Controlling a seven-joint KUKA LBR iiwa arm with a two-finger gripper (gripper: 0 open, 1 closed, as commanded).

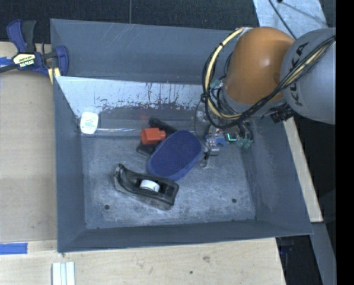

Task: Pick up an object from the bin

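Camera view, blue oval pad (175, 154) beside pincer (210, 151), perhaps touching

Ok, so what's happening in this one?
A robot arm reaches into the bin from the right. Its hand is low, at the right edge of a blue oval pad lying mid-bin. The pad looks to be resting on the floor, not lifted. A black tape dispenser lies below the pad in the view, an orange block just above it, and a white cap by the left wall.
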